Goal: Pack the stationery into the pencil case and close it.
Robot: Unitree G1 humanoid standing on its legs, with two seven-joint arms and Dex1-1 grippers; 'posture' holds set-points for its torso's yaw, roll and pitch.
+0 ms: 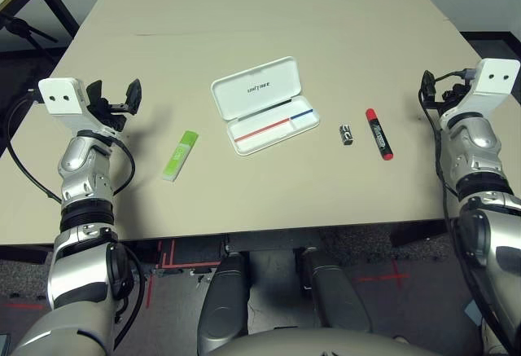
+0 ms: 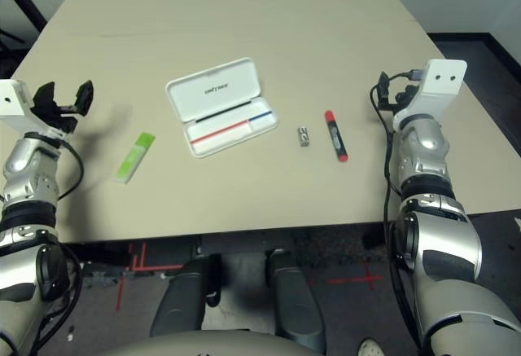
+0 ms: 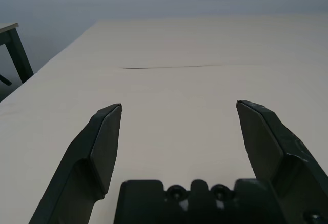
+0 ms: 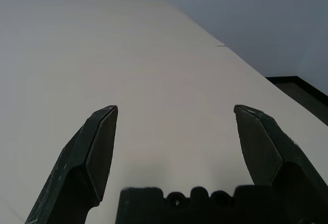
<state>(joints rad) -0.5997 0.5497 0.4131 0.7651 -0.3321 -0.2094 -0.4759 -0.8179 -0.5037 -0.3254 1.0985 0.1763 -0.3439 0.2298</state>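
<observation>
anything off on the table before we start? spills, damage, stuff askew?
Nothing stands out. The pencil case lies open and intact mid-table, with the green-and-white bar to its left and the small black-and-silver piece and red marker to its right, all lying flat and apart. Left gripper and right gripper are open, holding nothing.

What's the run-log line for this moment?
left gripper: open, empty | right gripper: open, empty | pencil case: open | red marker, green bar, small piece: on table, unpacked
</observation>
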